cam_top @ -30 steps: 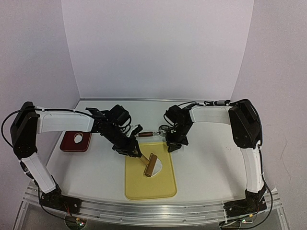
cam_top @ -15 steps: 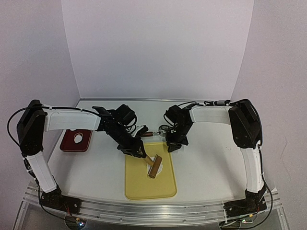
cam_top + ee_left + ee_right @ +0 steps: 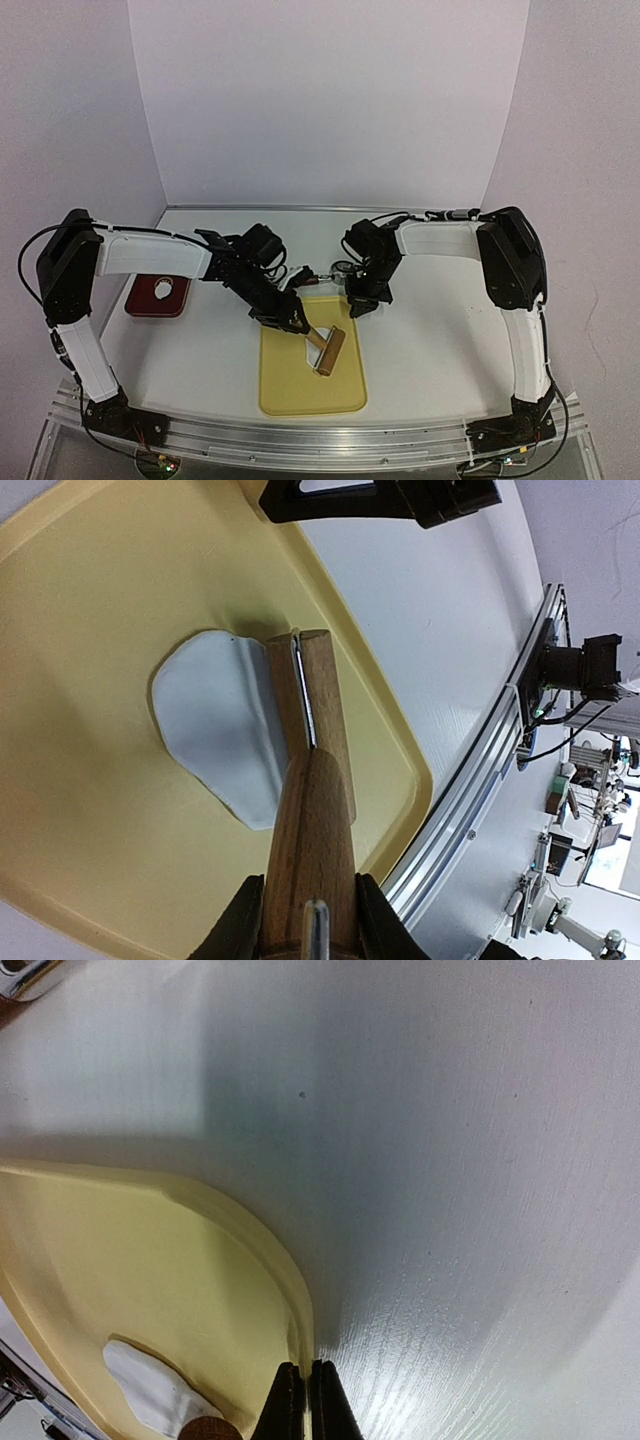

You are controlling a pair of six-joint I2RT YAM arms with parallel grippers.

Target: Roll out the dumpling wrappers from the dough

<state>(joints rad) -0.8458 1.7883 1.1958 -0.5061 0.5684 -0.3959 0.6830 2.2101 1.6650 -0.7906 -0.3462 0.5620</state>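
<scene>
A flattened white sheet of dough [image 3: 215, 725] lies on the yellow board [image 3: 90, 680]. A wooden rolling pin [image 3: 312, 720] rests across its right edge. My left gripper [image 3: 310, 910] is shut on the pin's wooden handle, both fingers [image 3: 243, 925] pressed against its sides. From above, the left gripper [image 3: 293, 320] is over the board's [image 3: 300, 385] far half, with the roller [image 3: 330, 352] near the middle. My right gripper [image 3: 305, 1400] is shut on the board's raised rim at its far right corner [image 3: 358, 303]. The dough [image 3: 150, 1390] shows in the right wrist view too. No dumpling wrappers are in view.
A dark red tray [image 3: 140, 300] holding a white lump [image 3: 162, 290] sits left of the board. A metal ring [image 3: 343, 266] and a brown-handled tool [image 3: 305, 280] lie just beyond the board's far edge. The table's near rail [image 3: 300, 440] runs in front of the board.
My left arm has stretched further, pushing the rolling pin right and toward the near edge across the dough. The right gripper has stayed pinched on the board's rim.
</scene>
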